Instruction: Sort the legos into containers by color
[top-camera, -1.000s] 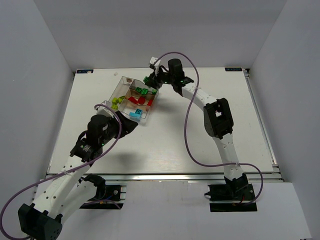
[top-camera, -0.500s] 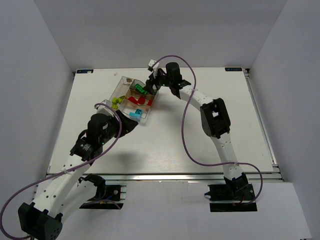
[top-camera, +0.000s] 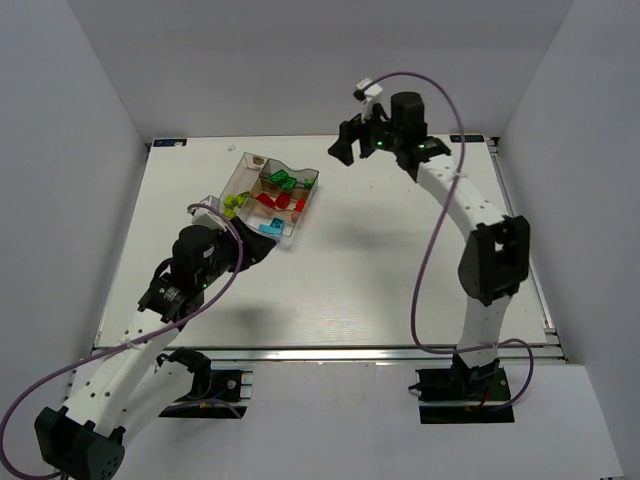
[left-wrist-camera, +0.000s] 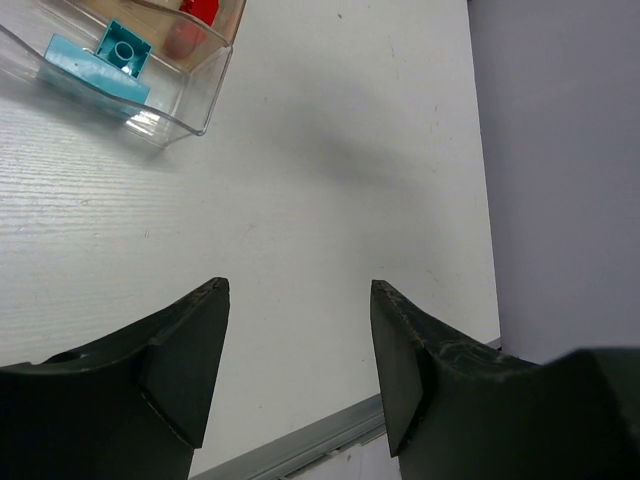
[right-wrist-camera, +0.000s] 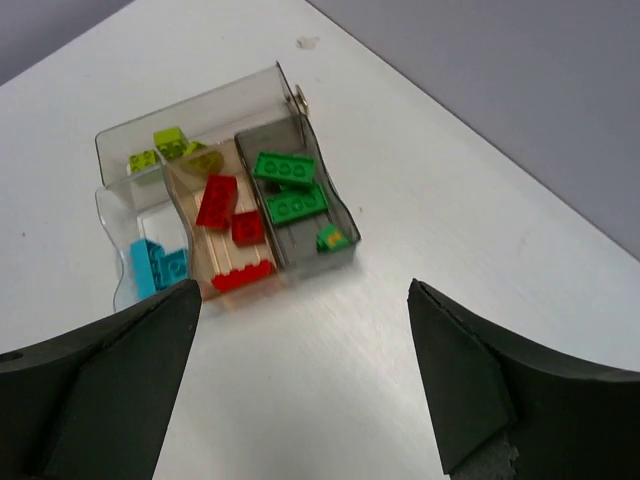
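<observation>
All the bricks in view are found inside the tray (top-camera: 232, 178), which sits in the upper left part of the table (top-camera: 400, 260) in the top view. In the right wrist view the tray (right-wrist-camera: 190, 105) is seen at upper centre-left. The green bricks (right-wrist-camera: 285, 170) are gathered in its right compartment, the red bricks (right-wrist-camera: 216, 200) in the middle one, the yellow-green bricks (right-wrist-camera: 170, 142) at its upper left, and the light blue bricks (right-wrist-camera: 150, 262) at its lower left.

The right gripper (top-camera: 345, 150) is held well to the right of the tray. Its fingers are spread wide (right-wrist-camera: 302, 290); nothing is held between them, and the tray is seen above the gap.

The left gripper (top-camera: 262, 250) is placed just beside the tray's lower corner. Its fingers are also parted (left-wrist-camera: 297, 290), with only bare table between them. A light blue brick (left-wrist-camera: 100, 75) is seen behind the tray wall at the upper left, well clear of the left fingertip.
</observation>
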